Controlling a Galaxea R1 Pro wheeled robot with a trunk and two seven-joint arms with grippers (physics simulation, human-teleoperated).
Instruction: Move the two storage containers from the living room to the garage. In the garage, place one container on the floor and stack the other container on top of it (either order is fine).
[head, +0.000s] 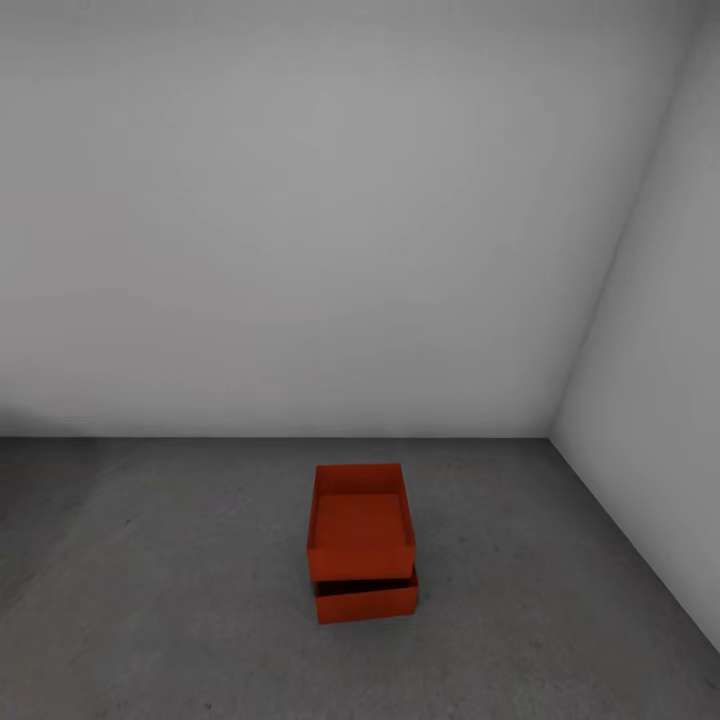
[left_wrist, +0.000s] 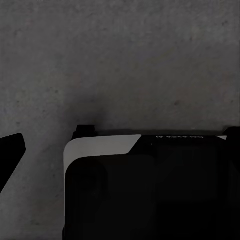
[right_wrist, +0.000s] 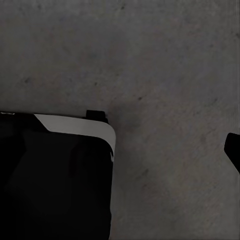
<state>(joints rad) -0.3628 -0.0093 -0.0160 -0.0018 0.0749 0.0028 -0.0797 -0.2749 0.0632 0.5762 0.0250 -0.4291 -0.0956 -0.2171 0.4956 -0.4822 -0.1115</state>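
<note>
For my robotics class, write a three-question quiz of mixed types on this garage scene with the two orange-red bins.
1. True or false: the upper storage container sits squarely flush on the lower storage container.
2. Multiple choice: the stack stands on A) light wood planks, B) the grey concrete floor, C) a shelf.
3. Short answer: which side of the head view shows the corner where the two white walls meet?

Key
1. False. The upper bin is offset toward the back wall, so the lower bin's front edge sticks out beneath it.
2. B.
3. The right side.
</note>
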